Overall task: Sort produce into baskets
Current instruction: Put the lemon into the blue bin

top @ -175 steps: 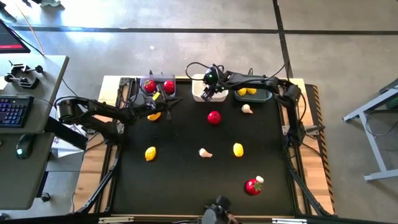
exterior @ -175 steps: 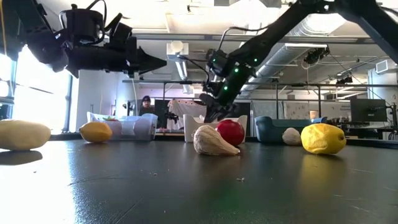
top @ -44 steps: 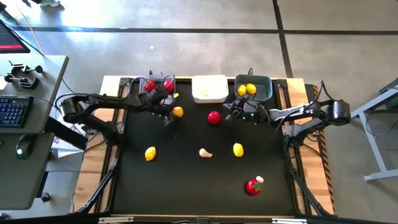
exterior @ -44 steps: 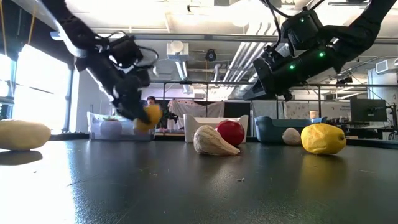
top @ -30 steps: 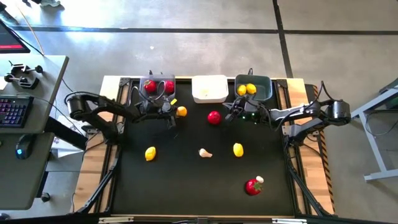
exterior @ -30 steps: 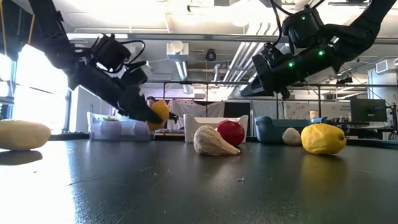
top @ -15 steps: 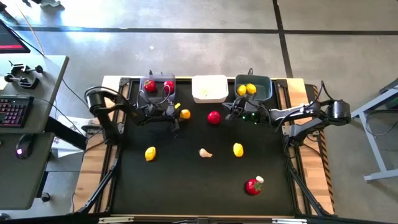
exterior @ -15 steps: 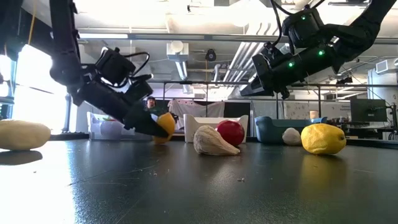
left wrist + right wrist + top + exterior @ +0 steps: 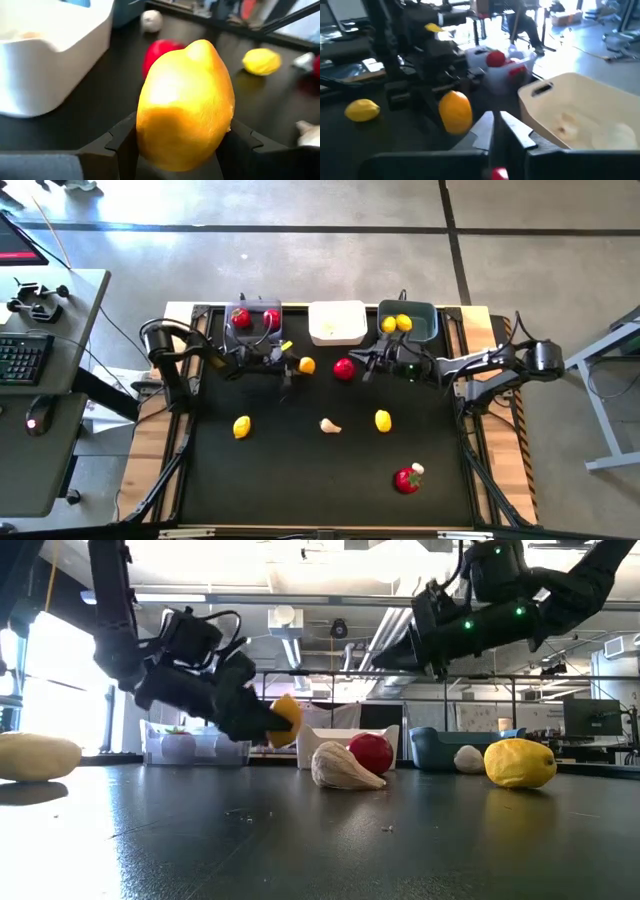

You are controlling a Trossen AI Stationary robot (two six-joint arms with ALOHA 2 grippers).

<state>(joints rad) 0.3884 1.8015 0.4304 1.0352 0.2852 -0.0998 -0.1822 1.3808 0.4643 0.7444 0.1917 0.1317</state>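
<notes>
My left gripper (image 9: 296,366) is shut on an orange-yellow lemon (image 9: 185,105), held above the table just in front of the grey basket (image 9: 255,319), which has two tomatoes in it. My right gripper (image 9: 366,367) hovers shut in the air, just right of a red tomato (image 9: 344,368) that rests on the table. The white basket (image 9: 337,323) and the teal basket (image 9: 408,323), which holds lemons, stand along the far edge. Loose on the table lie two lemons (image 9: 241,426) (image 9: 382,420), a garlic bulb (image 9: 329,426) and a tomato (image 9: 407,479). My left gripper pinches the lemon's two opposite sides (image 9: 142,135) between its two fingers (image 9: 122,145). The fingers come from the table's left, slanting slightly down. The lemon (image 9: 285,720) sticks out past the fingertips and hangs clear of the table.
Another garlic bulb (image 9: 468,758) lies near the teal basket, under my right arm. A small garlic bulb (image 9: 418,468) sits beside the near tomato. There is bare dark tabletop in the near left part. A desk with a keyboard (image 9: 22,358) stands off the table's left.
My left gripper has carried the lemon toward the table's right, dipping and then rising, and has tipped closer to level. The lemon has stayed clear of the table. My right gripper has risen a little.
</notes>
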